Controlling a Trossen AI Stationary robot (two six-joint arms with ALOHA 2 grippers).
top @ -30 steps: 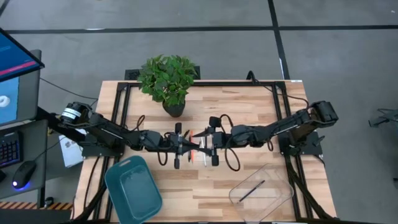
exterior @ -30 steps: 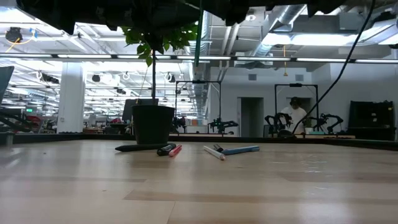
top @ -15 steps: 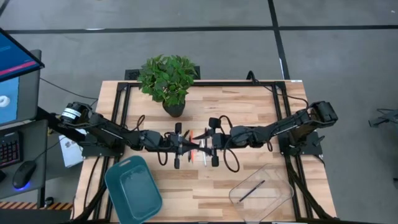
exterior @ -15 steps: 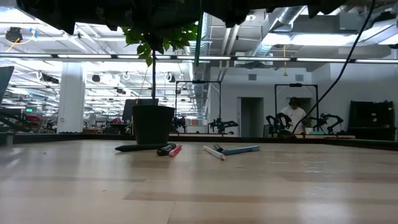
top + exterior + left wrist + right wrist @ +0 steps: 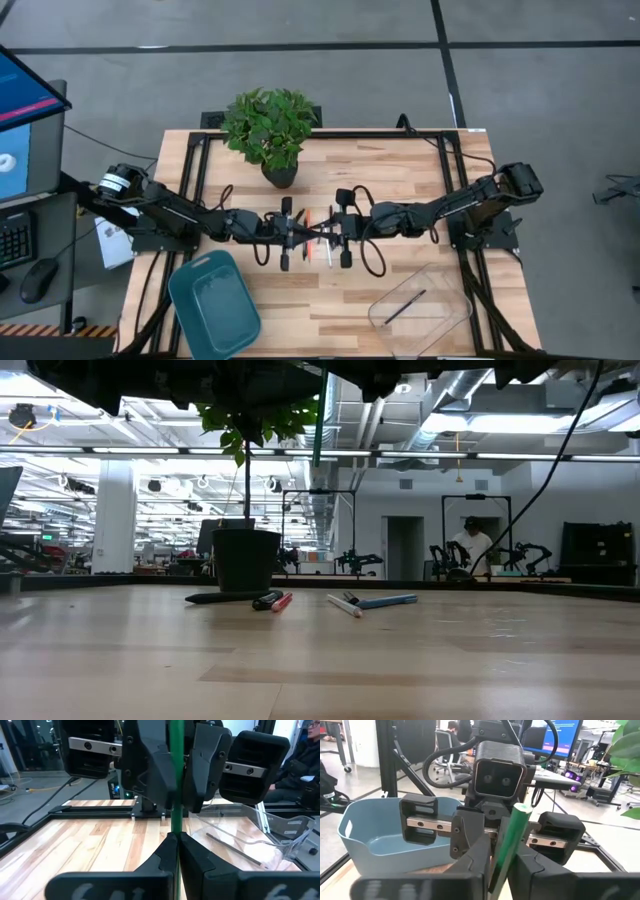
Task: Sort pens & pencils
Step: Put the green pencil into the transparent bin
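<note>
A green pen (image 5: 320, 420) stands upright in the air over the table's middle, between my two grippers, which meet fingertip to fingertip. My left gripper (image 5: 172, 845) is shut on it from the table's left. My right gripper (image 5: 497, 865) closes on it from the right. Below them several pens & pencils lie flat on the wood: a black one (image 5: 225, 598), an orange-red one (image 5: 283, 601), a white one (image 5: 344, 605) and a blue one (image 5: 388, 601). My left gripper pinches the green pen's shaft (image 5: 176, 827) between its two fingers, coming in level from the table's left, fingers across the pen. The pen stands upright, lifted clear of the table. My right gripper has the same shaft (image 5: 509, 851) between its two fingers, level from the table's right and across the pen. The pen's top end (image 5: 522, 810) rises above the fingers.
A potted plant (image 5: 270, 130) stands at the far side behind the grippers. A teal bin (image 5: 213, 303) sits at the near left. A clear container (image 5: 420, 305) at the near right holds a dark pen (image 5: 405, 307). A person sits in the room beyond.
My right gripper's fingers have drawn together around the green pen. Both arms and the pen have kept their place.
</note>
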